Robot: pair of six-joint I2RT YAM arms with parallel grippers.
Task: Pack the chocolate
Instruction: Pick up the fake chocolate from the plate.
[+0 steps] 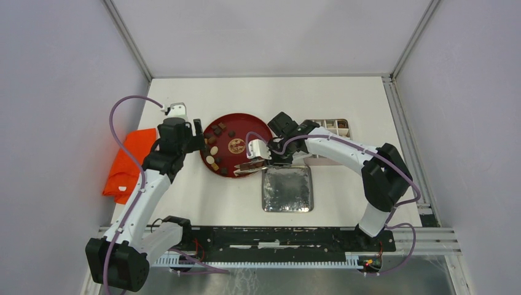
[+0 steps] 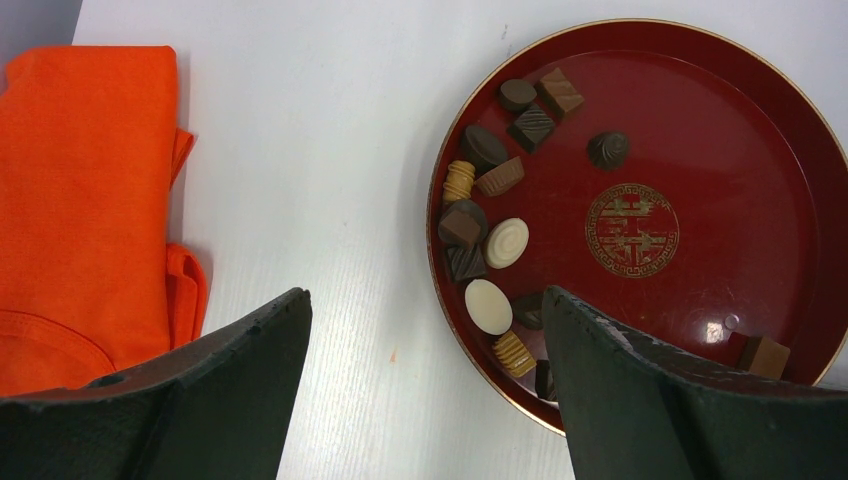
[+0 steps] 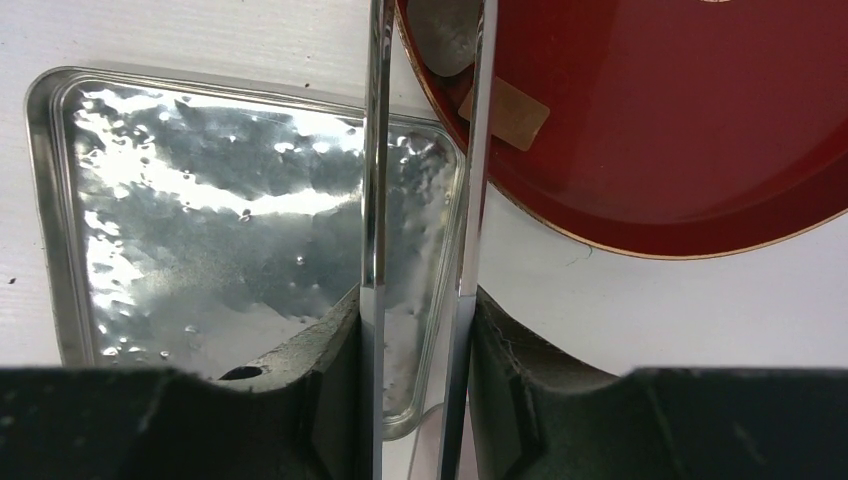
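A light-brown square chocolate (image 3: 510, 112) lies just inside the rim of the red plate (image 3: 680, 150), at the upper middle of the right wrist view. It sits mostly to the right of the tongs (image 3: 374, 200), whose right blade crosses its left edge. The right pincer (image 3: 420, 335) is clamped narrow on those tongs. The other chocolates (image 2: 487, 240) crowd the plate's left rim, below the left pincer (image 2: 428, 400), which gapes wide. The compartment box (image 1: 338, 125) sits right of the plate in the top view.
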